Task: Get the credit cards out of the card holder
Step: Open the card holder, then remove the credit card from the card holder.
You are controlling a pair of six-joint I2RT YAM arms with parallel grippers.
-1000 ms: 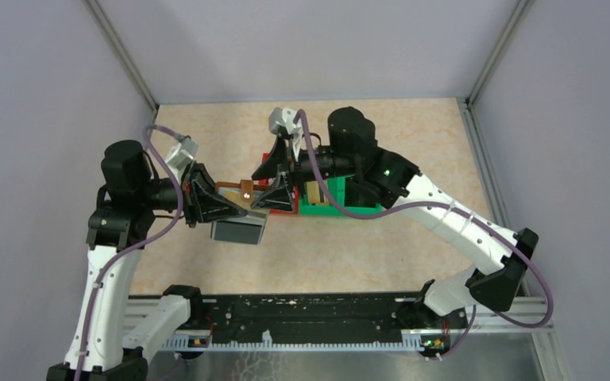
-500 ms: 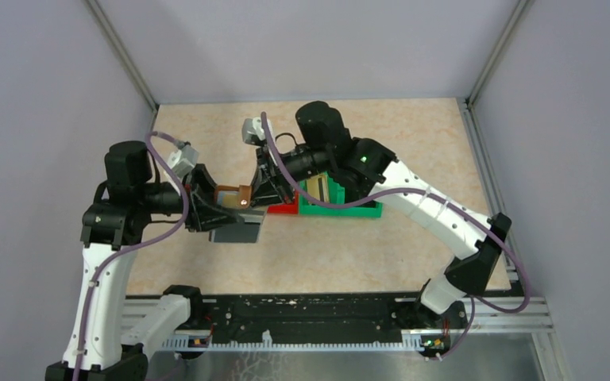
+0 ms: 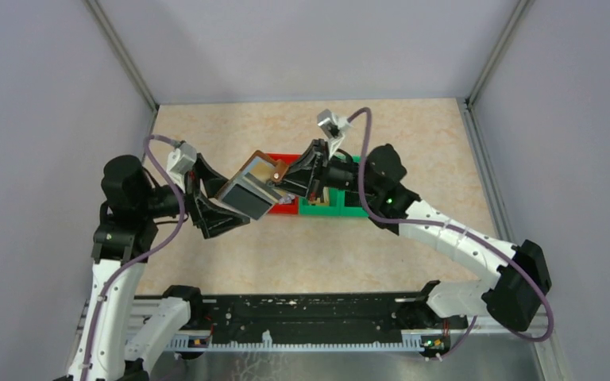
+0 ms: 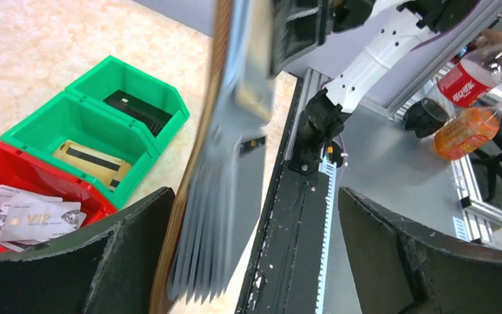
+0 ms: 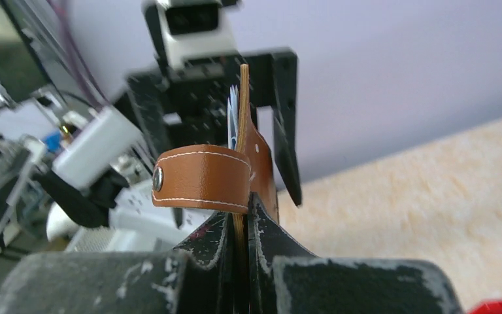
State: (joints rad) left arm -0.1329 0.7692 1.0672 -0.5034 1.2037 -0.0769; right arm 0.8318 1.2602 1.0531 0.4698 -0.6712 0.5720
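The card holder [image 3: 248, 189] hangs tilted in the air between both arms, just left of the red bin [image 3: 287, 209]. The right gripper [image 5: 240, 216] is clamped tight on its brown leather edge beneath the snap tab [image 5: 199, 180]. The left gripper [image 4: 253, 196] is spread wide, its fingers [image 4: 127, 255] flanking the holder without touching. Credit cards [image 4: 91, 163] lie in the red bin and the green bins [image 4: 78, 121]; bare table [image 3: 326, 254] lies nearer the arms

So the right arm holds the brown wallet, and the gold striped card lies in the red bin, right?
Not quite: the left wrist view shows the gold card lying in a green bin instead. The right gripper does hold the brown wallet.
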